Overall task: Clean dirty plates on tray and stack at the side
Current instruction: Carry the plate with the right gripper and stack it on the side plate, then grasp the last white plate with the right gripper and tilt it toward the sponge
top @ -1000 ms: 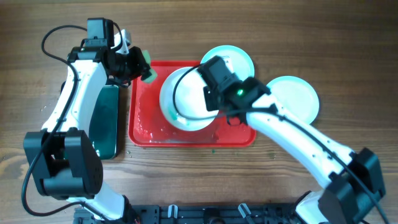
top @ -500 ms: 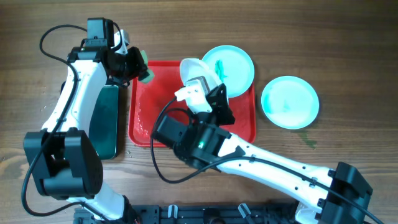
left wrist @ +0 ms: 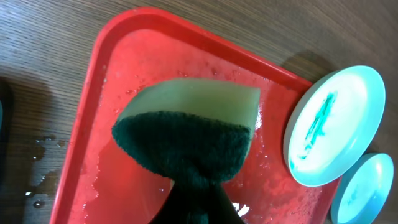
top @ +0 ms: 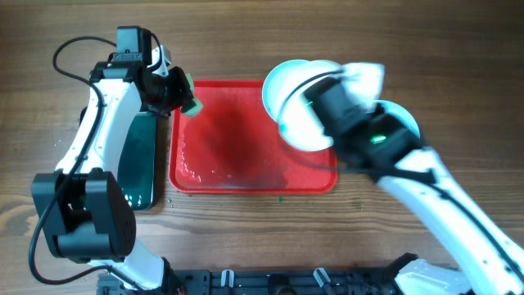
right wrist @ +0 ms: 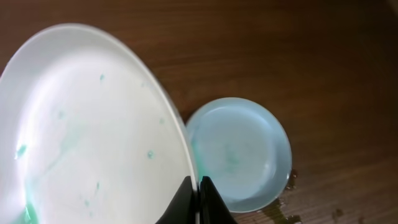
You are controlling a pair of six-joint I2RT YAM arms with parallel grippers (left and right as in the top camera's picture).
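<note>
Wet red tray [top: 237,147], water [left wrist: 124,81] beaded inside. Now the right hand [right wrist: 199,186] is clamped on 1 plate [right wrist: 93,137] by its rim, above a 2nd plate [right wrist: 239,152] on the worktop [right wrist: 323,50]. The left hand [top: 182,92] squeezes the sponge [left wrist: 186,137] over the tray's corner.

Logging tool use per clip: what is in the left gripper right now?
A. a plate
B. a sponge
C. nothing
B: the left gripper is shut on a yellow-and-green sponge over the red tray; the plate is in the right gripper.
</note>
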